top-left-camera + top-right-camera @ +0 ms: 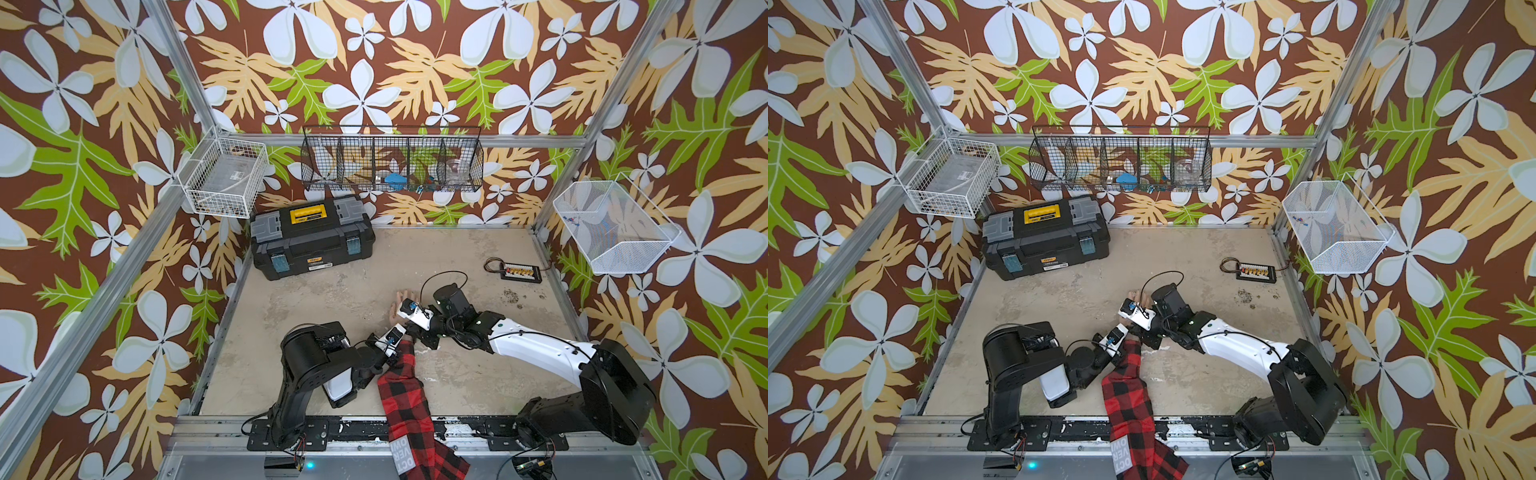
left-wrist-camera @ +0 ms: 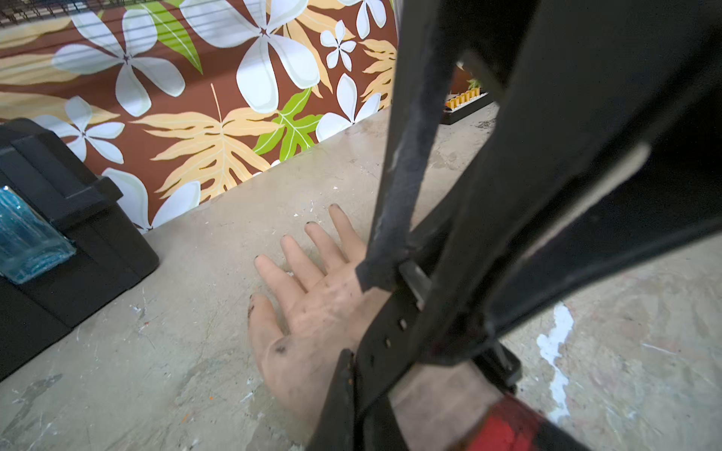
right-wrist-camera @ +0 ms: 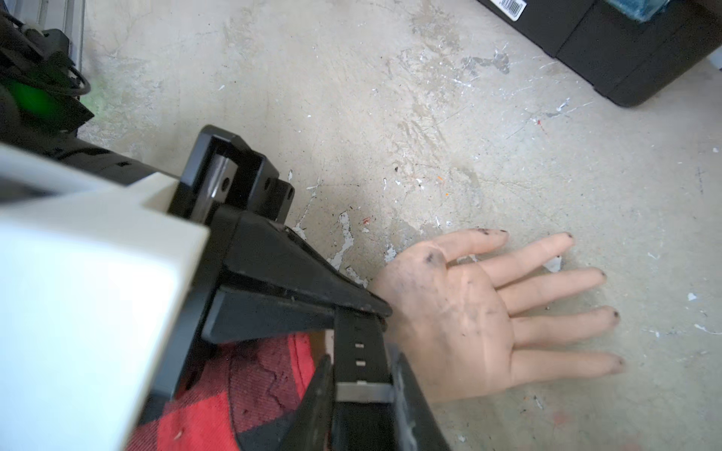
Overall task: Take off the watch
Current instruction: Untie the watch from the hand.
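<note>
Two steps remain, I judge: unbuckling, sliding off. Past the plaid sleeve (image 3: pixel 203 410), left end effector (image 2: pixel 410 304) is clamped on the watch (image 3: pixel 361 351) strap, buckled round the mannequin wrist (image 2: pixel 437 398); right end effector (image 3: pixel 375 312) touches it, grip I cannot tell.

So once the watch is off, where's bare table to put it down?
Widest: the back strip between the toolbox and the connector board. Also bare: in front of the toolbox, left of the hand, and between the sleeve and the right arm. Crowded at the watch, where both arms meet.
</note>
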